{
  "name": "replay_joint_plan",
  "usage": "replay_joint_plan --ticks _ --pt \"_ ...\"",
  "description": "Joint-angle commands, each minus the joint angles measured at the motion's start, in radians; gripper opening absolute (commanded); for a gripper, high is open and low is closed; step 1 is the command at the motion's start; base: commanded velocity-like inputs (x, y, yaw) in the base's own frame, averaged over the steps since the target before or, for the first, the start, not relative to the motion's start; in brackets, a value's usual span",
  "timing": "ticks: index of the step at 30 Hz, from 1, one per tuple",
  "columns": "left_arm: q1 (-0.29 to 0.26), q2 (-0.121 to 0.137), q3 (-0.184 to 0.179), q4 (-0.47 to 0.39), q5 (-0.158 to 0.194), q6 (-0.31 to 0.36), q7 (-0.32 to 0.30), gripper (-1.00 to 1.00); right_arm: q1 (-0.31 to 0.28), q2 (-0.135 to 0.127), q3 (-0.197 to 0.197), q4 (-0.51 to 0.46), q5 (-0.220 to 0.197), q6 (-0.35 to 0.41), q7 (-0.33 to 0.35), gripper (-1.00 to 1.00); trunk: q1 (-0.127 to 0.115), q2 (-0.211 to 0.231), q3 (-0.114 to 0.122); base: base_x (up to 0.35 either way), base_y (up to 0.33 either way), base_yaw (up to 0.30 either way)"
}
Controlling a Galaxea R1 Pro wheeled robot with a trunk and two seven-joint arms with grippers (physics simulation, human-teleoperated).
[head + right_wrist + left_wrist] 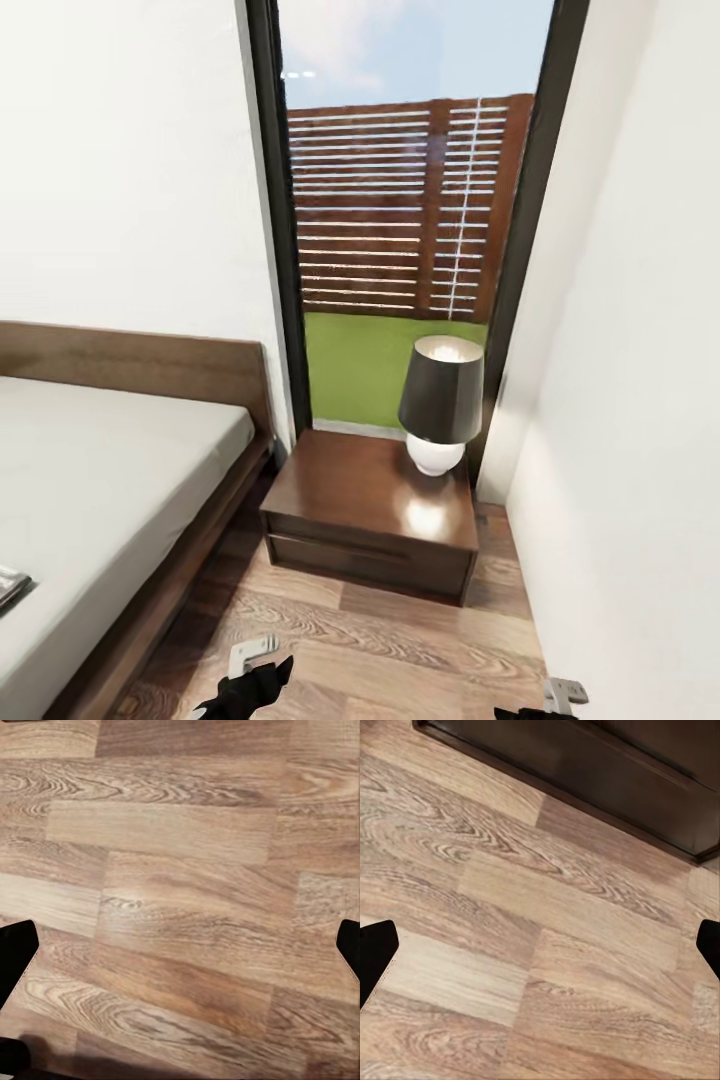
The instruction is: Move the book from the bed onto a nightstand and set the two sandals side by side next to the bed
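Facing nightstand [370, 520] beside bed [100, 470]; book [12, 585] lying at mattress edge. Left gripper [540, 945] and right gripper [180, 945] both spread, empty. Next: reaching left for book.

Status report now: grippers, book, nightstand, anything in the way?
Left gripper and right gripper open, empty, over floor. Book on bed. Lamp on nightstand.

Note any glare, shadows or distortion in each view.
Head view: bright glare patch on the nightstand top below the lamp; window frame lines lean, wide-angle stretch. Left wrist view: evenly lit floor, slightly soft. Right wrist view: dark shadow in one corner.
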Motion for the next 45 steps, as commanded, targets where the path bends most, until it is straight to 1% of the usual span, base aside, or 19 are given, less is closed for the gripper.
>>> replay_joint_plan --ticks 1,16,28,42,45 --pt "-0.001 -0.001 0.005 0.001 0.006 -0.001 -0.006 1.00 0.000 0.000 -0.004 0.000 -0.004 0.002 0.005 1.00 0.000 0.000 -0.001 0.295 0.000 0.047" --pt "-0.001 0.000 0.006 0.001 0.006 -0.003 -0.006 1.00 0.000 0.000 -0.003 0.000 -0.004 0.002 0.006 1.00 0.000 0.000 -0.001 0.188 0.000 0.018" --pt "-0.001 0.000 0.006 0.001 0.005 -0.003 -0.006 1.00 0.000 0.000 -0.004 0.000 -0.004 0.002 0.004 1.00 0.000 0.000 -0.005 0.025 -0.003 0.265" --pt "-0.001 0.001 0.006 0.001 0.005 -0.003 -0.006 1.00 0.000 0.000 -0.003 0.000 -0.004 0.002 0.005 1.00 0.000 0.000 -0.005 0.278 -0.106 0.286" --pt "-0.001 0.001 0.006 0.001 0.006 -0.003 -0.006 1.00 0.000 0.000 -0.003 0.000 -0.004 0.002 0.005 1.00 0.000 0.000 -0.005 0.120 -0.034 0.287"
